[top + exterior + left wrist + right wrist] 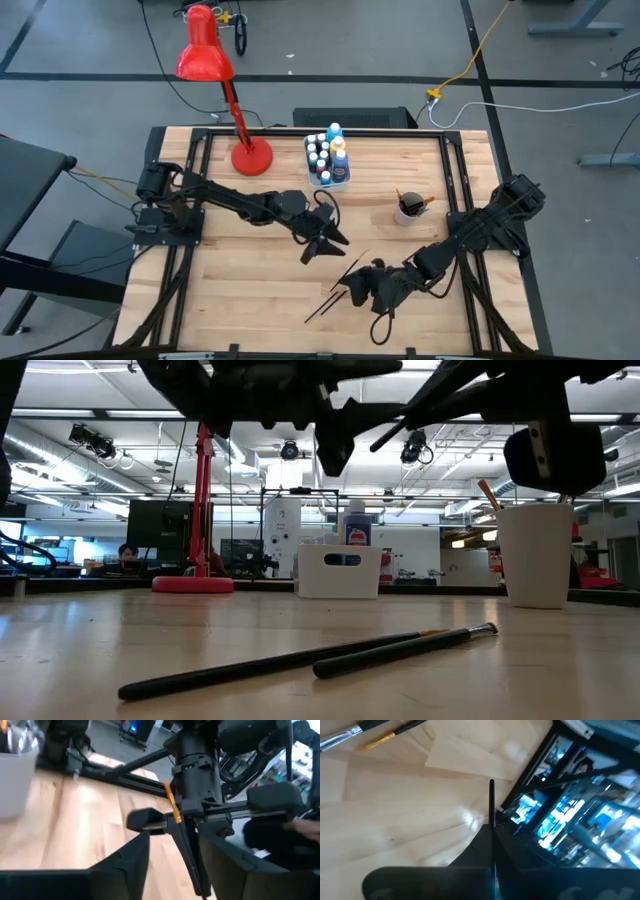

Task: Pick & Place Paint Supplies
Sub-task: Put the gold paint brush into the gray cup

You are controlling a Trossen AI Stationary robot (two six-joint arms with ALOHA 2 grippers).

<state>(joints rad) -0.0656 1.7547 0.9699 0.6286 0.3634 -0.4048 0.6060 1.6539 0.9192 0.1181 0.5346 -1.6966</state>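
The right gripper is clenched on a thin paintbrush well above the table's front middle, while the left gripper stands released beside it. I think the brush could slip or tilt, because the hold is narrow. It may then fall among the two brushes lying loose on the table, well apart from the white cup.

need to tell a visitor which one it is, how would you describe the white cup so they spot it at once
Start at the red desk lamp by the table's far edge, then pass the white tub of paint bottles toward the right arm's side. The white cup stands alone there, the only round container, with brushes sticking out of it.
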